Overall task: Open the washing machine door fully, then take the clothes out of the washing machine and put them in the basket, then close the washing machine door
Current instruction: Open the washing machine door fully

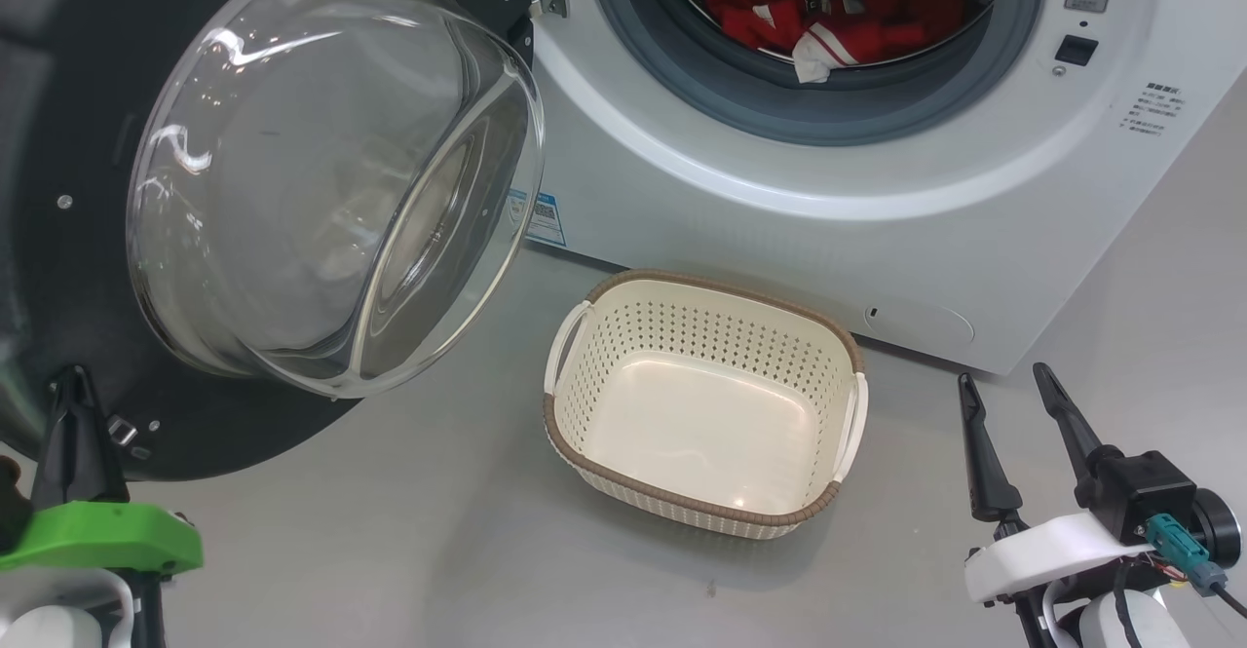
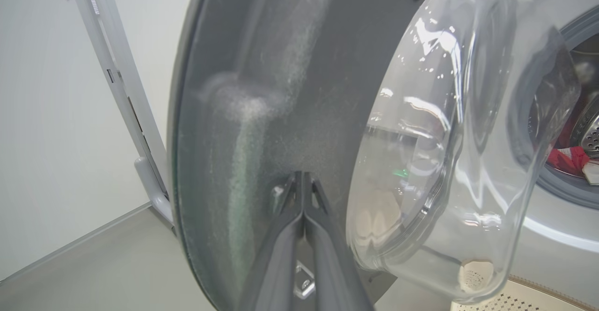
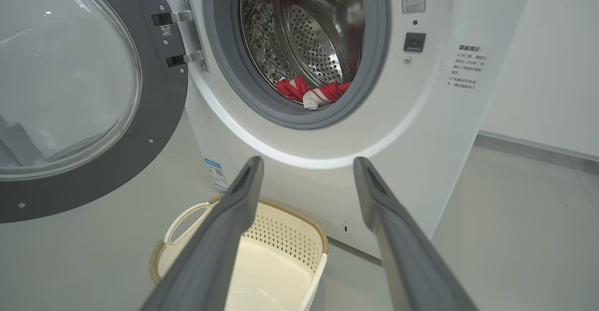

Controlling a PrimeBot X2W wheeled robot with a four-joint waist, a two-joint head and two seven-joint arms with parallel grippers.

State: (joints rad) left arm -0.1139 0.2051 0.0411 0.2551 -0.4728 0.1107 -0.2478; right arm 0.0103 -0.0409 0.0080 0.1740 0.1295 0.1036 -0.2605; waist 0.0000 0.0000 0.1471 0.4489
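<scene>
Door (image 1: 292,190) open; clothes (image 1: 828,15) in drum (image 3: 318,39); basket (image 1: 711,336) on floor (image 1: 390,551). L claw (image 1: 75,385) shut at door rim, R claw (image 1: 1002,375) open.

I count one washing machine (image 1: 779,229) with one round door (image 1: 88,93), one cream basket (image 1: 711,336) with two handles (image 1: 565,341) on the floor (image 1: 438,531), two pincers, the left pincer (image 1: 73,380) and the right pincer (image 1: 1003,375), and one red-and-white heap of clothes (image 1: 857,24) whose number I cannot tell.
</scene>
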